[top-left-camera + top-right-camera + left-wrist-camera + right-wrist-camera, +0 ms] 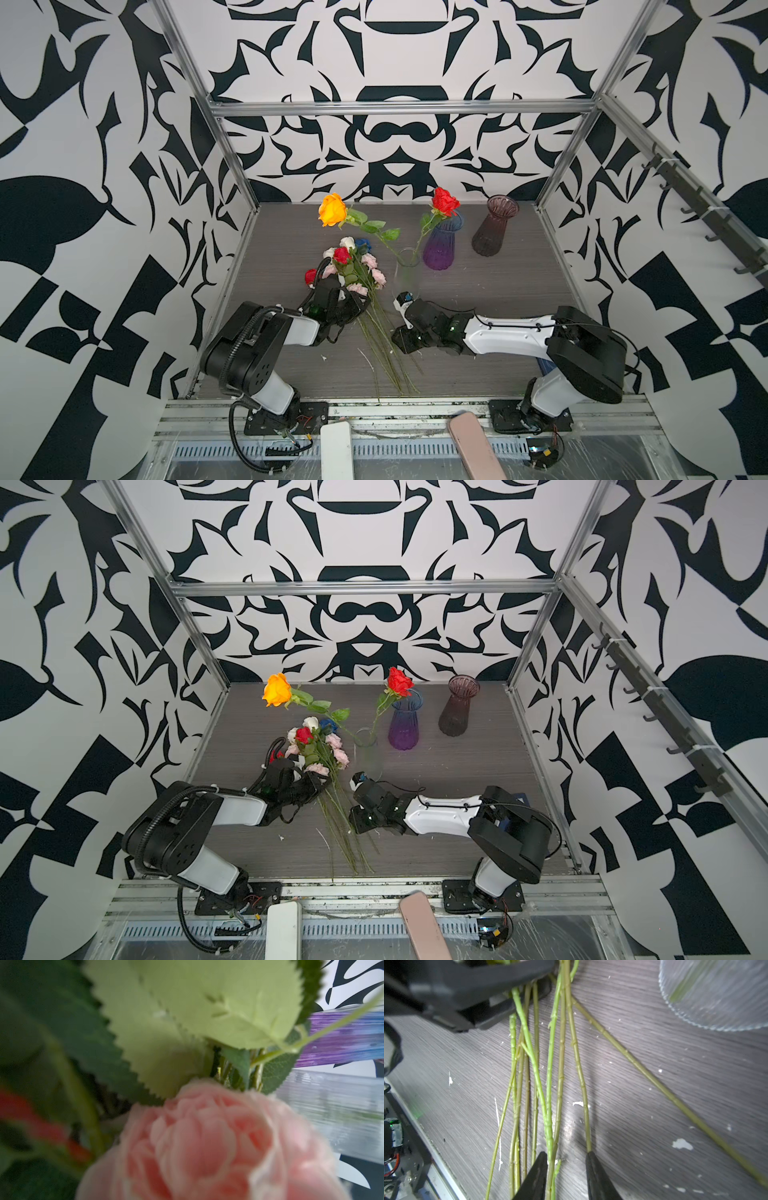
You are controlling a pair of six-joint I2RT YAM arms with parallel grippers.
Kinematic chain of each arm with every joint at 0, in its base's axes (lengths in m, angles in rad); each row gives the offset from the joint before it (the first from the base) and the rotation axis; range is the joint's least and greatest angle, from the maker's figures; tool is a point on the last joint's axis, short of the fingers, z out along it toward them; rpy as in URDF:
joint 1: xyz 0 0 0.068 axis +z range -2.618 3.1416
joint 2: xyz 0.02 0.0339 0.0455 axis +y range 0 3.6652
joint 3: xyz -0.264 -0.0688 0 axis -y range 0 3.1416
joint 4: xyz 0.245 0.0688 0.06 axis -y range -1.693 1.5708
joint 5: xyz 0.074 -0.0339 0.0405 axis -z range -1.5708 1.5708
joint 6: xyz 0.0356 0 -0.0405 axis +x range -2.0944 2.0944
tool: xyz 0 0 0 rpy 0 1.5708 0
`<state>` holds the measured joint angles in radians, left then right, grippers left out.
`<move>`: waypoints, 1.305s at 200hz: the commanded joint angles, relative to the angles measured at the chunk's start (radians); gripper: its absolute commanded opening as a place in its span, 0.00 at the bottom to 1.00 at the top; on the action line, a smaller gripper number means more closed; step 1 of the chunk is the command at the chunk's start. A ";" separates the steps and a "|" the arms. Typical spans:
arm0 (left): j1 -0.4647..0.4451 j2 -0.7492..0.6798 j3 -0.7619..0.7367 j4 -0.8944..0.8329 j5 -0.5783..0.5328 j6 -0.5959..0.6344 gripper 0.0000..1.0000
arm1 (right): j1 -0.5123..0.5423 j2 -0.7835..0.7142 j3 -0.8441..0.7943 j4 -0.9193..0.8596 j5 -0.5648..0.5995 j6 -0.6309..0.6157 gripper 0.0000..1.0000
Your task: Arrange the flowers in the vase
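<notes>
A bunch of flowers lies on the grey table, red, white, blue and pink blooms toward the back, and long green stems fanning toward the front edge. My left gripper is part open around the stems just below the blooms; a pink bloom and leaves hide its jaws in the left wrist view. My right gripper is low over the stems, open, with a couple of stems between its fingers. The clear glass vase stands right of the bunch and holds an orange rose and a red rose.
A purple-blue vase and a dark maroon vase stand behind and right of the clear one. A white slab and a pink slab lie on the front rail. Metal frame posts and patterned walls enclose the table.
</notes>
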<state>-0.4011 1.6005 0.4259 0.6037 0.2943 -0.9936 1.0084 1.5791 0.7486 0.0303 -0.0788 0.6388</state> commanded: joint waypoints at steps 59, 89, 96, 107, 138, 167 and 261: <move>0.089 0.173 0.025 0.275 0.093 -0.051 0.27 | -0.001 0.037 0.065 -0.014 -0.003 -0.009 0.35; 0.110 0.223 -0.003 0.455 0.167 -0.090 0.36 | 0.001 0.055 0.080 -0.027 0.000 -0.013 0.34; 0.110 0.221 -0.014 0.497 0.187 -0.092 0.40 | 0.001 0.053 0.078 -0.026 0.003 -0.013 0.34; 0.109 0.202 -0.036 0.568 0.220 -0.090 0.44 | 0.000 0.050 0.075 -0.022 0.007 -0.013 0.34; 0.110 0.041 -0.092 0.563 0.259 -0.047 0.52 | 0.002 0.060 0.079 -0.014 -0.001 -0.015 0.34; 0.110 -0.242 -0.065 0.133 0.267 0.068 0.55 | 0.009 0.077 0.087 0.005 -0.018 -0.019 0.34; 0.107 -1.000 -0.223 -0.516 0.108 0.103 0.69 | 0.025 0.051 0.085 -0.033 0.138 0.014 0.27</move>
<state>-0.2947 0.6769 0.2775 0.1959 0.4374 -0.8474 1.0283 1.6924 0.8314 0.0055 -0.0425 0.6308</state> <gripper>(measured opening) 0.692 0.273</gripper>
